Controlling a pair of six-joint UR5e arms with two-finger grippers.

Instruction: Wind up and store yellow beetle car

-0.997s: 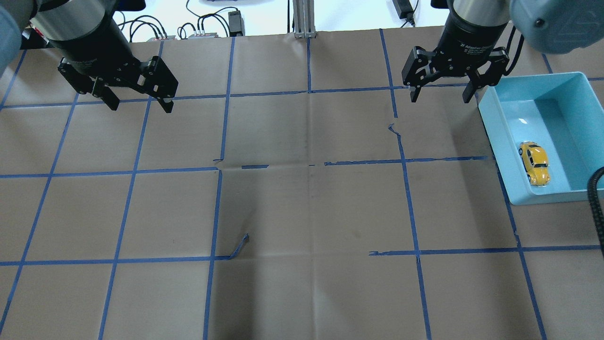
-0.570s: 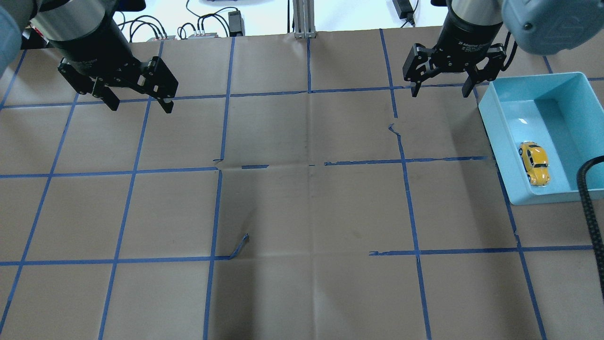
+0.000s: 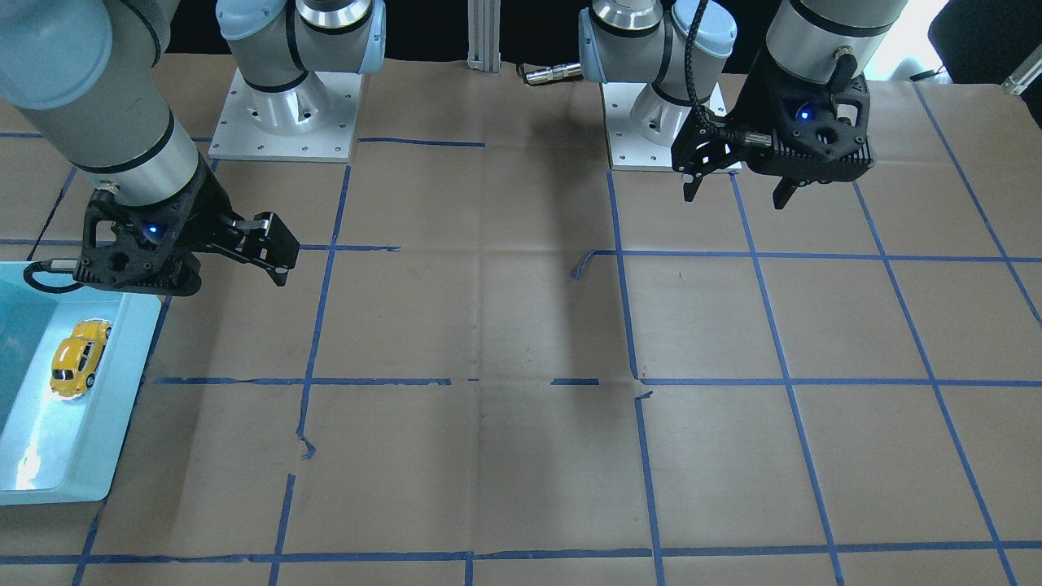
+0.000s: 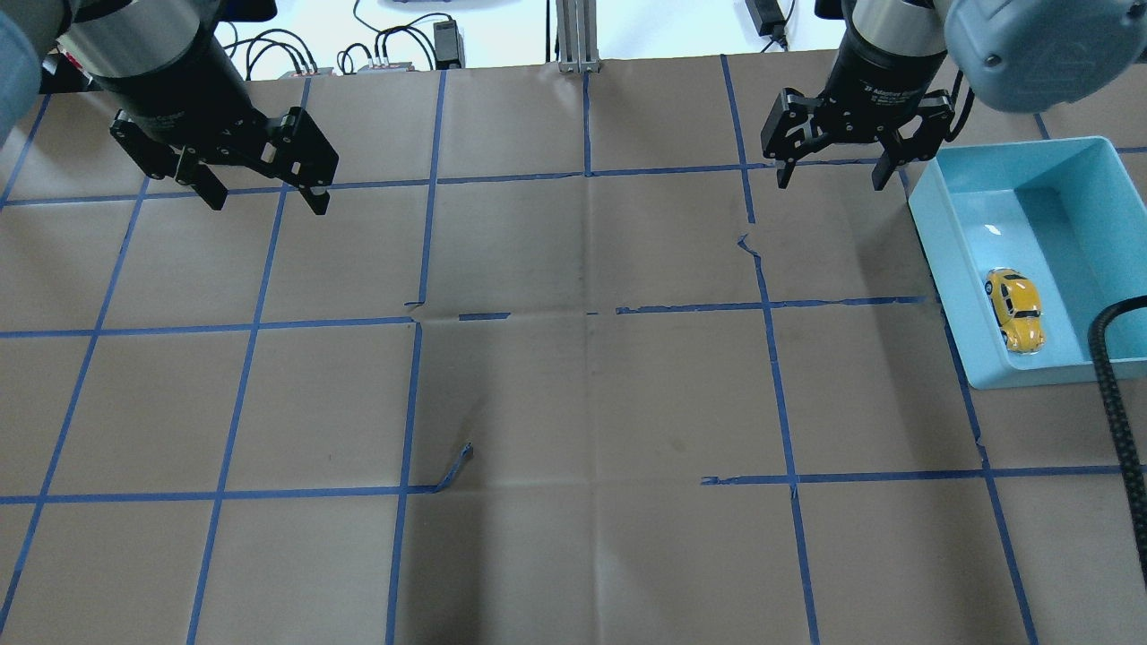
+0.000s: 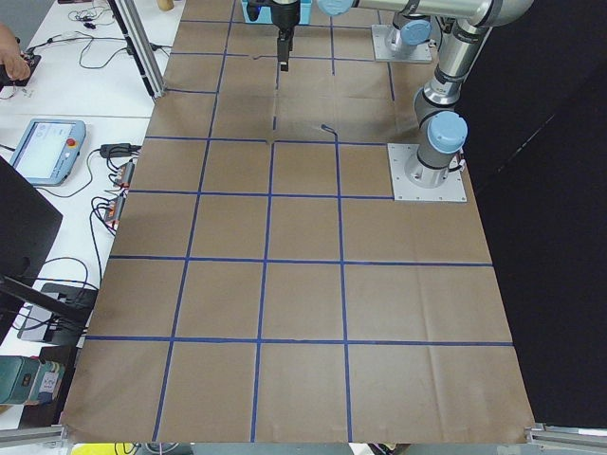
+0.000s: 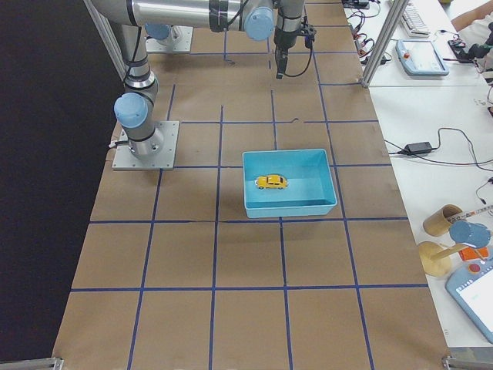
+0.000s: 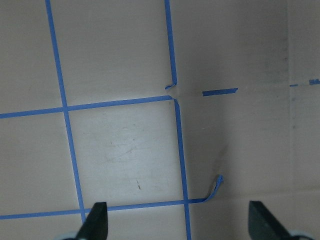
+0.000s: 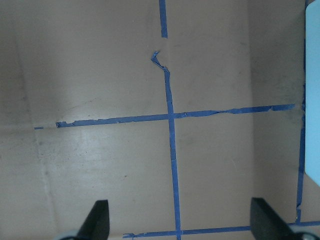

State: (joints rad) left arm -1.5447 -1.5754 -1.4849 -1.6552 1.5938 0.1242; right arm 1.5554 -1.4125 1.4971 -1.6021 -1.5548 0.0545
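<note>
The yellow beetle car (image 4: 1014, 310) sits roof-up in the light blue tray (image 4: 943, 255). Its long axis runs along the tray's long wall, clear of that wall. I cannot tell which end is the nose. The car lies off to the outer side of the right claw (image 4: 833, 179), well apart from it. That claw hangs above the desk (image 4: 573, 403), fingers pointing down, spread wide and empty. The left claw (image 4: 267, 202) hovers far across from the car, also wide and empty.

Yellow beetle car (image 3: 79, 356) on its wheels in lt-blue tray (image 3: 61, 443)
</note>
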